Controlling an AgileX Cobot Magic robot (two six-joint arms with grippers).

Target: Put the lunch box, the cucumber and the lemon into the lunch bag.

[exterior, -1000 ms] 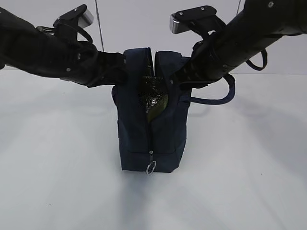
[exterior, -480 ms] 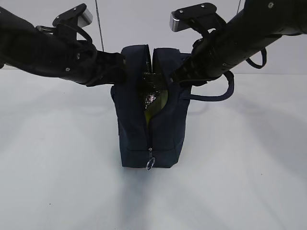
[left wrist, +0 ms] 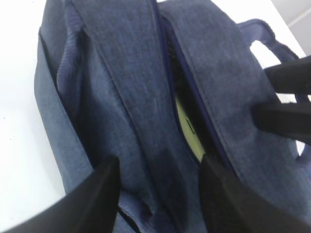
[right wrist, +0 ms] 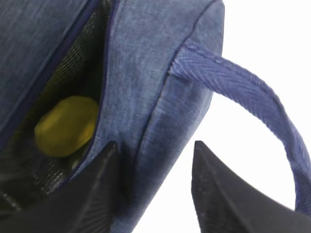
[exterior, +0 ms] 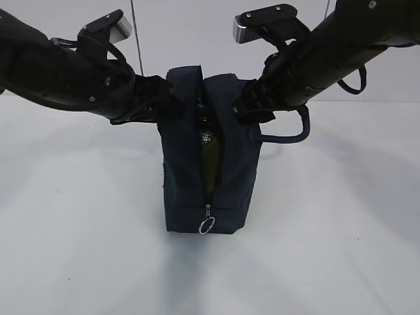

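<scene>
step: packing looking finished, jaws letting go | left gripper and right gripper jaws standing apart astride lunch bag walls, clamping nothing | lemon lying inside; bag standing on desk | next: backing both arms clear

Navy bag, dark mesh-patterned lining; yellow lemon inside; pale green lid; silver ring pull; black arms; white worktop.
</scene>
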